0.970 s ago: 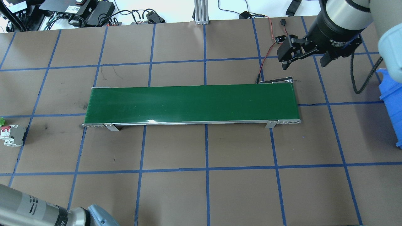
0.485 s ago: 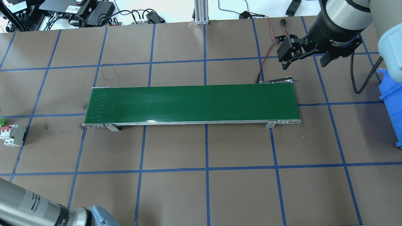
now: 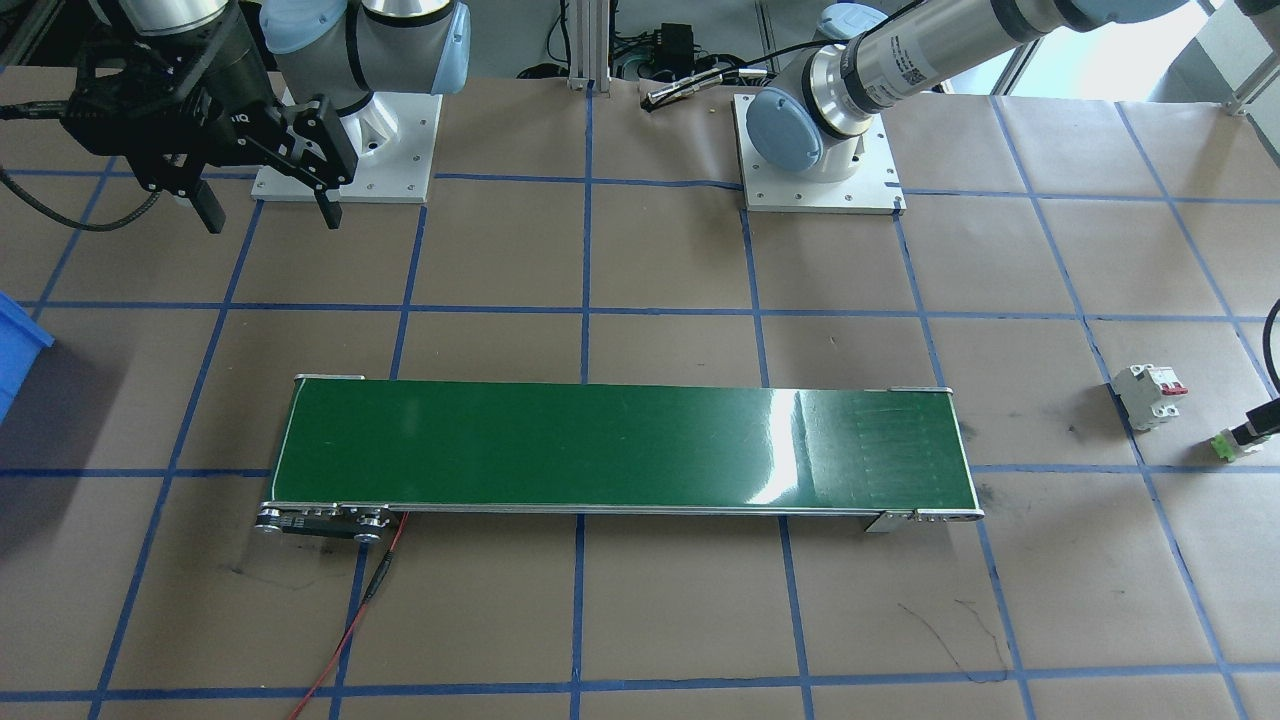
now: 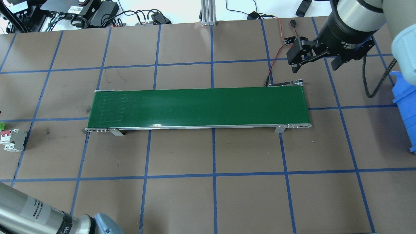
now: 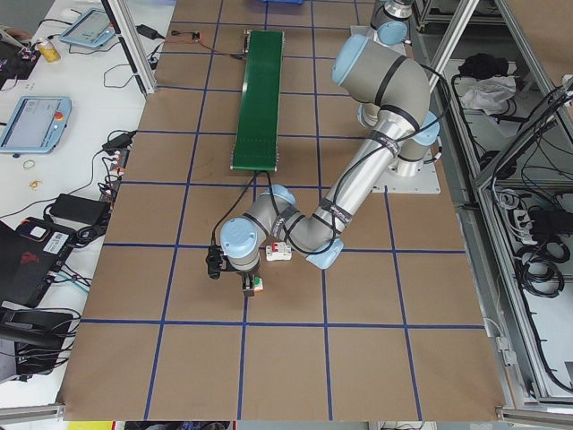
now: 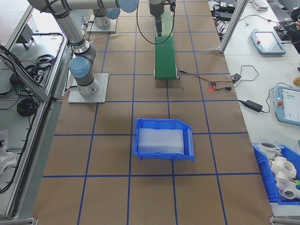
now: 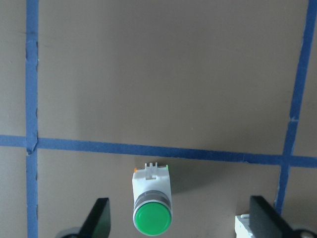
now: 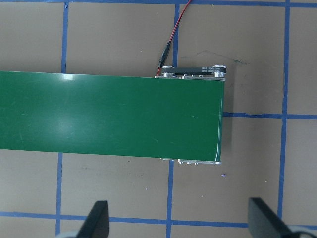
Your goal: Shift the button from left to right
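Brown taped table (image 7: 148,74) bears the green-capped, white-bodied button (image 7: 151,204) between wide-spread left fingers (image 7: 99,218); right fingers (image 8: 96,218) likewise spread, empty.

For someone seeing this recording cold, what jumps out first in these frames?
The long green conveyor belt lying across the middle of the table dominates. In the left wrist view, the button with its round green cap sits between the open left gripper fingers, the white circuit breaker just beside it. The right gripper hangs open above the belt's other end, near a blue bin.
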Controlling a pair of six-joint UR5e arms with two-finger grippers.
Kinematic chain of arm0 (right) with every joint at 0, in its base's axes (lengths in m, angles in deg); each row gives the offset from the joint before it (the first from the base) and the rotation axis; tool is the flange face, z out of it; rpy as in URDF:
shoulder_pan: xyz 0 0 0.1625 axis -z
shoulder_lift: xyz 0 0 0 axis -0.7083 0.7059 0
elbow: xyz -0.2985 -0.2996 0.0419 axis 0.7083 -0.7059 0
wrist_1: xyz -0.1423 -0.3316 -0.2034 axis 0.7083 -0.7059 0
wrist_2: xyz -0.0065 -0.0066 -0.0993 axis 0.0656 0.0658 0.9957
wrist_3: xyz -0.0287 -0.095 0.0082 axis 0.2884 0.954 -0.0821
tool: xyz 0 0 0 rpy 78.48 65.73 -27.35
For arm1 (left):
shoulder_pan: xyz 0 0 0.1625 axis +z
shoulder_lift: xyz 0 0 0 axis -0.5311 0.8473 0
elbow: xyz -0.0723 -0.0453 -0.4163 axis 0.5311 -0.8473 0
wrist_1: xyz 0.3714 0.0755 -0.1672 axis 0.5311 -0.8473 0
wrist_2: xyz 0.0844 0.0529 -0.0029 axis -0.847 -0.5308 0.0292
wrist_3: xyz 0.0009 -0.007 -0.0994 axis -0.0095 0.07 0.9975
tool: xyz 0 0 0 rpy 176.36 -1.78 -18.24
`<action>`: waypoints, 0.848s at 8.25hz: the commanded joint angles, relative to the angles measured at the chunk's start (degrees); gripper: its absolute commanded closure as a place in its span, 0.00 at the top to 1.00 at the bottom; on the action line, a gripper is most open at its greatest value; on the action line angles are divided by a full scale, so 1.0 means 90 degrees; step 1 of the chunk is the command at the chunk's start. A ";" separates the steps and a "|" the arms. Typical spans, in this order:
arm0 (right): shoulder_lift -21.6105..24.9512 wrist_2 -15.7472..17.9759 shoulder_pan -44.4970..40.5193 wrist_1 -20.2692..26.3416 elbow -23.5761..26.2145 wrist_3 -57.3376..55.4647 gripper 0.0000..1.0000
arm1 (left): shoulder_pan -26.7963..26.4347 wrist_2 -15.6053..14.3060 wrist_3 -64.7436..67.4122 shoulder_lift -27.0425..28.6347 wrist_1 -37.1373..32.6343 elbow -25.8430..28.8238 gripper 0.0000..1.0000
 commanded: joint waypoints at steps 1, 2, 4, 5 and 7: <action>0.0000 0.0000 0.0000 0.0003 0.0005 0.0000 1.00 | -0.0001 -0.0254 -0.0183 0.0126 0.0019 0.0028 1.00; 0.0000 0.0000 0.0000 0.0003 0.0005 0.0000 1.00 | -0.0001 -0.0331 -0.0193 0.0155 0.0019 0.0028 1.00; 0.0000 0.0000 0.0000 0.0003 0.0005 0.0000 1.00 | -0.0001 -0.0693 -0.0164 0.0194 0.0019 0.0028 1.00; 0.0000 0.0000 0.0000 0.0003 0.0005 0.0000 1.00 | -0.0001 -0.0703 -0.0154 0.0223 0.0019 0.0019 1.00; 0.0000 -0.0010 0.0000 0.0003 -0.0005 0.0000 1.00 | -0.0001 -0.0713 -0.0135 0.0496 0.0038 0.0038 1.00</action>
